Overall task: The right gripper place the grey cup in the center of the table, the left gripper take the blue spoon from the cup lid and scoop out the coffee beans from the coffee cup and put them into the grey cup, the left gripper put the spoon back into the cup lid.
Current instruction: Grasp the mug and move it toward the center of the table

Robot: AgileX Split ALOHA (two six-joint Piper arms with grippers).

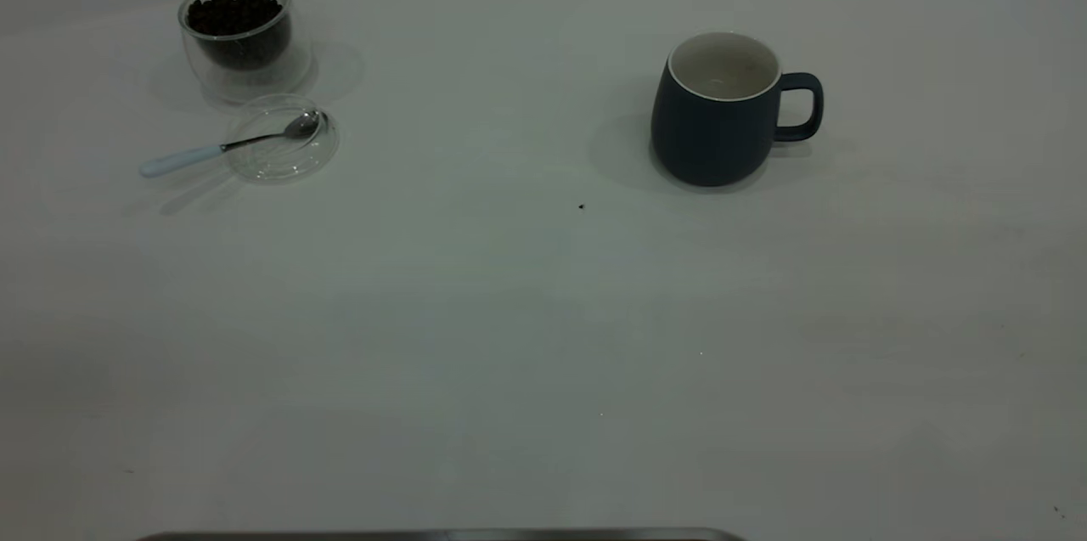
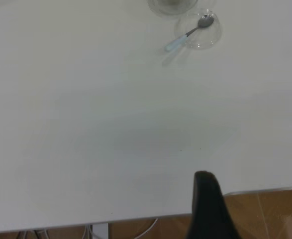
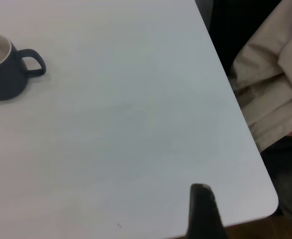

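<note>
Grey cup (image 1: pixel 718 121): upright on the white table (image 1: pixel 509 337), well to the right of the middle, handle turned toward the right side, nothing visible inside. Looks like the very first step, not yet begun: moving that cup to the centre.

Right gripper (image 3: pixel 201 214): hangs near the table's own-side corner, well apart from the cup, touching nothing and holding nothing. Cannot tell whether spread or clenched, since only one black tip shows.

Next move, as a judgement: calls for a reach across the bare tabletop to the cup, a grip on the handle or the rim, then a short carry toward the left and a level set-down, kept upright.

Far on the left: coffee cup (image 1: pixel 238 36) of clear glass with coffee beans (image 1: pixel 233 13) heaped inside, and just in front of it the cup lid (image 1: pixel 327 152), lying flat. Blue spoon (image 1: pixel 222 148) rests with its metal bowl in the lid and its pale handle out over the rim onto the table.

Left gripper (image 2: pixel 208 209): waits at the near table edge, well apart from the spoon, empty. Same again: cannot tell whether released or closed.
</note>
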